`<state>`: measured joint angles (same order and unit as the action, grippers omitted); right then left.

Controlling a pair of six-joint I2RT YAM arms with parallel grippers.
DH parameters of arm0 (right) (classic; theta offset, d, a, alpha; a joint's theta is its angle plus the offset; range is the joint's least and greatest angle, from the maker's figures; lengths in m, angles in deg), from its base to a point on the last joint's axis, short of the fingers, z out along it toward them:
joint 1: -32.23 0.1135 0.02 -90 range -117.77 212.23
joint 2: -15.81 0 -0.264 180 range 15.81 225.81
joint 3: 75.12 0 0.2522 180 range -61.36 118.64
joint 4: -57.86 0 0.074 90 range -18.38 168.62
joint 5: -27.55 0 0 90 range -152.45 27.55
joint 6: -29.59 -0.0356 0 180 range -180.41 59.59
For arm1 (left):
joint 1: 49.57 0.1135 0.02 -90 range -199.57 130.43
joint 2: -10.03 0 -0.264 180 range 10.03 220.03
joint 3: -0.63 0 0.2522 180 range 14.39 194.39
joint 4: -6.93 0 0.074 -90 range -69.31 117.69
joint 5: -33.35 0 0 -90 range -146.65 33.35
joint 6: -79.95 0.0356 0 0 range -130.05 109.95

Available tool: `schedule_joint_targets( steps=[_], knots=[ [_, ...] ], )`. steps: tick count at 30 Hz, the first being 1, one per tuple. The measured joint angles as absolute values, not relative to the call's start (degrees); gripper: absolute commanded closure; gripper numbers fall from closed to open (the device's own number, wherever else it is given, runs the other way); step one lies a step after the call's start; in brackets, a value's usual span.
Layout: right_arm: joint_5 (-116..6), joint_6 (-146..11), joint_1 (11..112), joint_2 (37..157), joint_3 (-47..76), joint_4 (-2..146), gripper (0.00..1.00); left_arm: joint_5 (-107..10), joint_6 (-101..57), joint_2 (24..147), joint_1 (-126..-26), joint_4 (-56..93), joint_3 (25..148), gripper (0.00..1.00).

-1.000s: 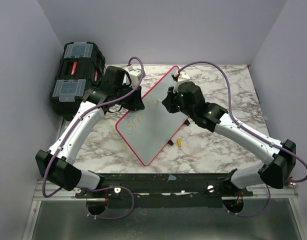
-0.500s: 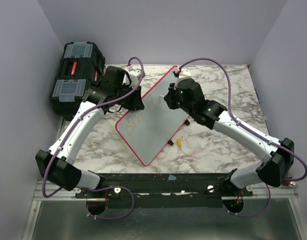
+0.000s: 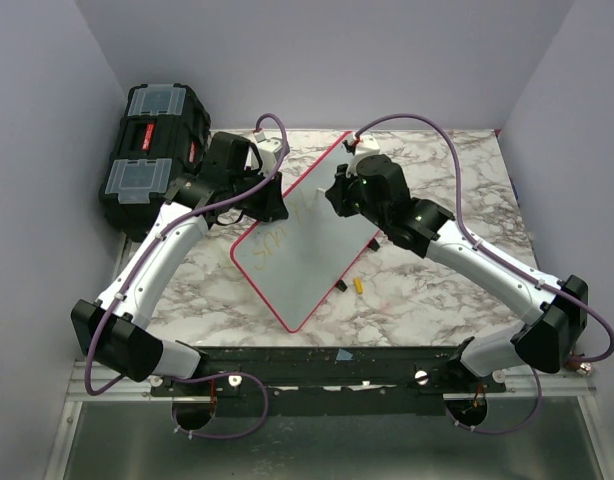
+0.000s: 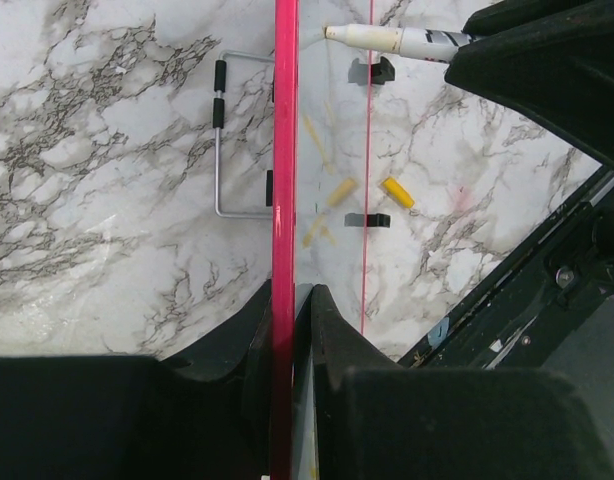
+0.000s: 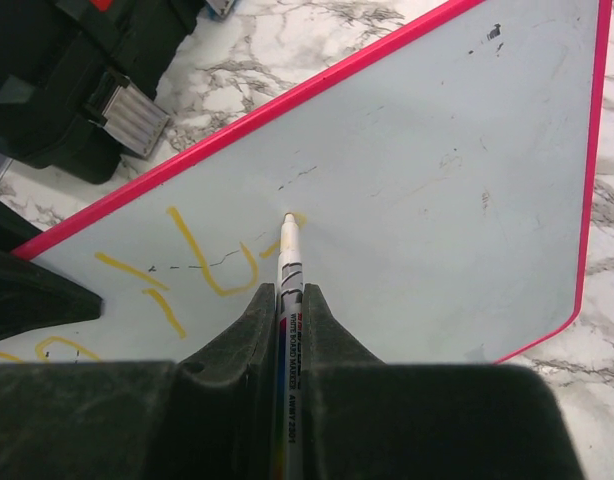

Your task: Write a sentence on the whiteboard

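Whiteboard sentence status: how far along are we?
Done: a few yellow letters sit near one end of the whiteboard. In hand: the left pincer is clamped on the pink frame, and the right pincer holds the marker with its tip on the surface. Left: most of the board is blank, so the bulk of the sentence looks unwritten.

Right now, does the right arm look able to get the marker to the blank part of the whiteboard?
Probably yes. The right fingers grip the marker with its tip on the whiteboard, and bare surface lies right beside it. The left fingers clamp the pink frame at one edge, off that path.
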<state>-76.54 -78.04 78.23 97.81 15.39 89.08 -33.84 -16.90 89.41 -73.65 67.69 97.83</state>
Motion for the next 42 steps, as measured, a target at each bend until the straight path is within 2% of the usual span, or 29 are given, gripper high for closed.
schedule_joint_targets(
  steps=[21, 42],
  knots=[
    [-70.57, -77.93, 77.88, 97.57, 14.39, 88.25, 0.99, -34.17, -17.16, 89.43, -73.38, 68.15, 97.83, 1.0],
    [-72.49, -78.5, 77.9, 97.24, 11.66, 91.28, 0.99, -34.38, -17.36, 89.43, -73.21, 68.35, 97.83, 1.0]
  ],
)
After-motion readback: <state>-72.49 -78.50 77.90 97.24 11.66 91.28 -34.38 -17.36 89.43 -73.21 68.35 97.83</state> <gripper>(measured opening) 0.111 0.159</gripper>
